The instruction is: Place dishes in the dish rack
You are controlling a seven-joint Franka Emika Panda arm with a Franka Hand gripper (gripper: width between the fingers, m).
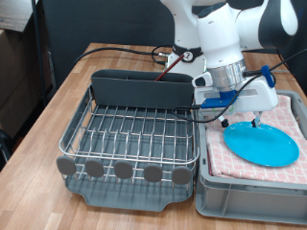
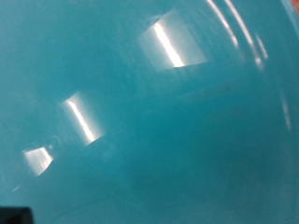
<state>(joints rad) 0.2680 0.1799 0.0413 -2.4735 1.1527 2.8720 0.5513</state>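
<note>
A round light-blue plate [image 1: 261, 145] lies flat on the pink checked cloth in the grey crate, at the exterior view's right. My gripper [image 1: 239, 123] hangs just over the plate's far rim, its two white fingers apart and the rim between them. In the wrist view the glossy plate [image 2: 140, 121] fills nearly the whole picture at very close range, and a black fingertip shows at the bottom left corner. The dish rack [image 1: 77, 129], silver wire on a dark grey tray with a tall grey back compartment [image 1: 139, 88], stands at the left with no dishes visible in it.
The grey crate [image 1: 249, 196] sits tight against the rack's right side. A row of grey round discs [image 1: 123, 171] lines the rack's front. Cables [image 1: 125, 50] trail over the wooden table behind the rack. The arm's white body [image 1: 216, 38] rises above the crate.
</note>
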